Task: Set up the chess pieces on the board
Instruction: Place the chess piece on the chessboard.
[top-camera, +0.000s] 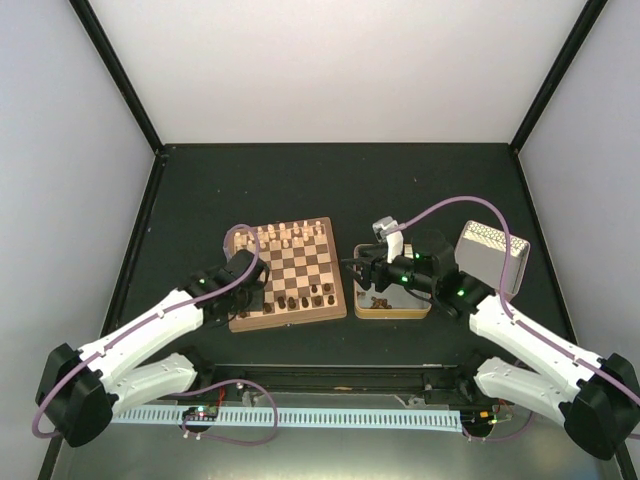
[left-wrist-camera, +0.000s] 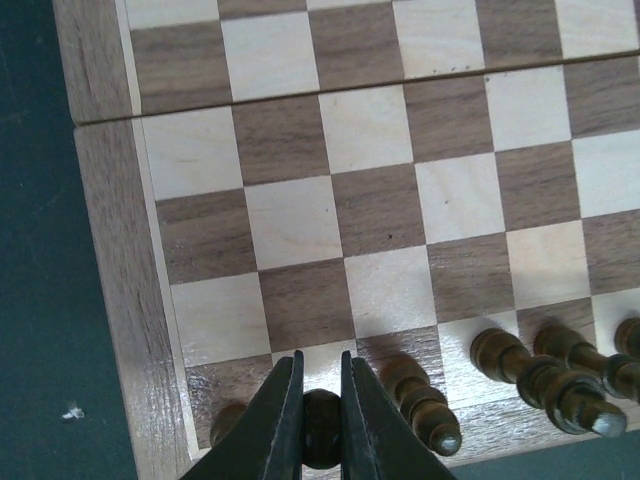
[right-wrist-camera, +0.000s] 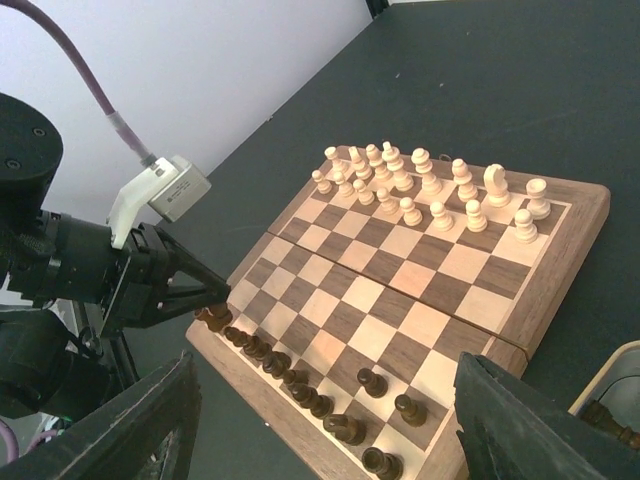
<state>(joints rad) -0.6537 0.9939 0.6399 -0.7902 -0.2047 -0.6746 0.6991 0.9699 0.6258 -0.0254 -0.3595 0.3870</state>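
The dark chess piece (left-wrist-camera: 322, 432) is looking light, rigid and smooth, so it is probably slipping or toppling easily and wanting a pinch at its narrow waist. It is sitting at the 7 o'clock corner of the board (left-wrist-camera: 100, 260), where the left claw (left-wrist-camera: 320, 395) is clenching it. Roughly a dozen dark pieces are crowding the board's 6 o'clock edge and sixteen pale chessmen (right-wrist-camera: 438, 213) are lining its 12 o'clock side, while the right claw (right-wrist-camera: 328, 365) is hanging released near the nearer of the two tins at 3 o'clock.
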